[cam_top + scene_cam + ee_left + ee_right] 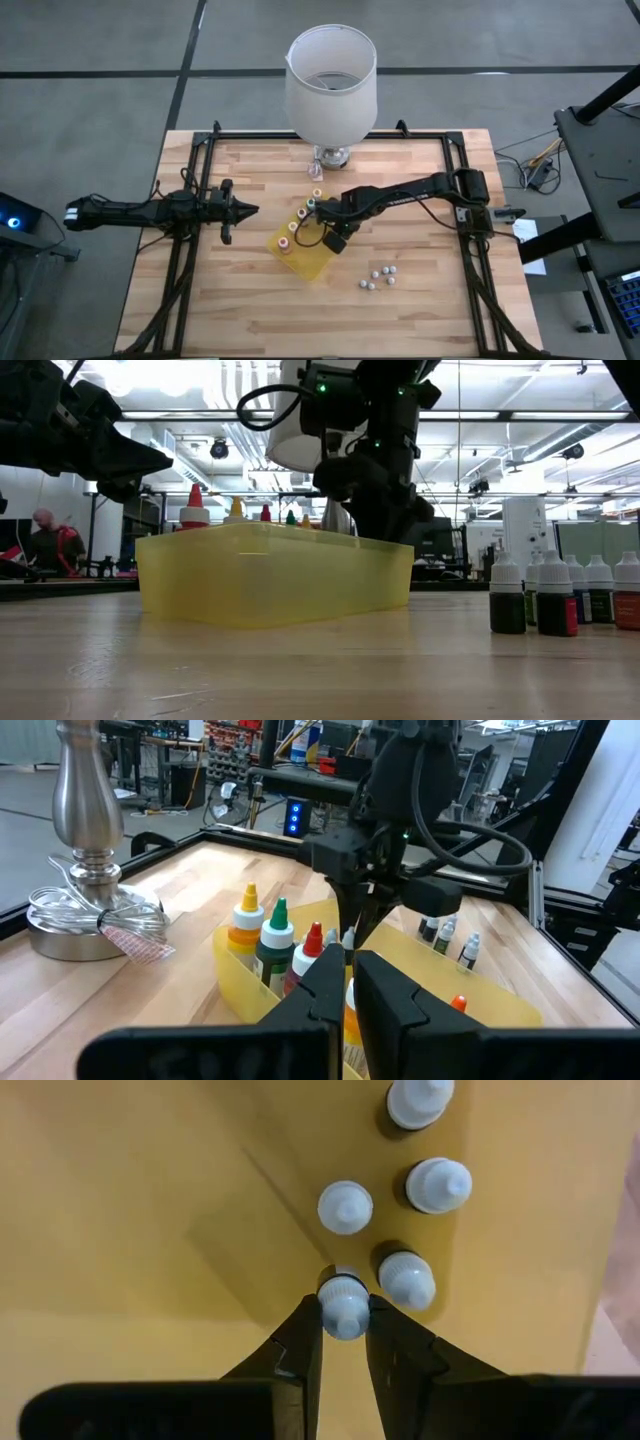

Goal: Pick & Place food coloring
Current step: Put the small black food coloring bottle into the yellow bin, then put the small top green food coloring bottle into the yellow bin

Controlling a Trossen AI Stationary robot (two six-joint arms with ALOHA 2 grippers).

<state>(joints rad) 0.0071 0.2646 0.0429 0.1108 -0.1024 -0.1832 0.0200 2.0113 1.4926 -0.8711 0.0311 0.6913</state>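
The food coloring shows as thumb-sized bottles with white caps. Several stand on the wood (378, 277) (555, 595) to the right of the yellow tray (312, 262). Four more (345, 1207) stand upright on the tray floor (150, 1230). My right gripper (335, 240) (344, 1315) points down into the tray, shut on a further white-capped bottle. Taller bottles with coloured pointed caps (299, 214) (278, 935) stand along the tray's left side. My left gripper (248, 210) (343, 985) hovers shut, to the left of the tray. My right gripper pinches a white-capped bottle by its cap (344, 1292) between the two fingertips, from above, pointing down. The bottle stands upright beside its four neighbours inside the tray. Its own cap hides whether its base rests on the tray floor.
A table lamp with a white shade (330, 85) and a metal base with a coiled cord (85, 870) stands behind the tray at the far edge. Black frame rails (190, 250) run along the table's left and right sides. Bare wood lies toward the near edge.
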